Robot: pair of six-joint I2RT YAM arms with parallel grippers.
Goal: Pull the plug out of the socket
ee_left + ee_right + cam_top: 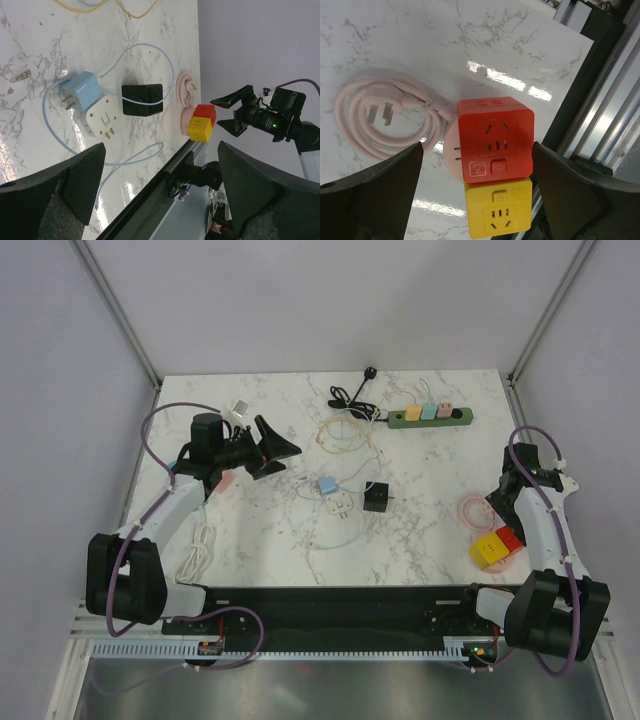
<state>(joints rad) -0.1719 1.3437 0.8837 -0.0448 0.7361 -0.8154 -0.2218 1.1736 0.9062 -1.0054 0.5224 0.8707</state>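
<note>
- On top of the strip (431, 418), three plugs stand in a row: yellow (412, 412), teal (428, 410) and pink (444, 409). All three appear seated. The task does not say which one to pull.
- Handling, as judged: each plug is a small, light, rigid plastic block with smooth sides. Only prong friction holds it, so a firm pinch is required, or the pads may slide off.
- The strip also looks light. It is likely to lift with the plug unless it is held down.
- Grasp: pinch two opposite side faces, low and close to the strip. Pull straight away from the strip without rocking.
- The plugs stand just beside one another. The yellow and pink plugs each offer a free outer face.
- Bracing: press on the bare end of the strip, right of the pink plug.
- Left gripper (280, 440): fingers spread wide, holding nothing, well left of the strip and nearer the bases.
- Right gripper (476, 150): fingers spread wide, holding nothing, well apart from the strip, above the red cube (495, 137).
</note>
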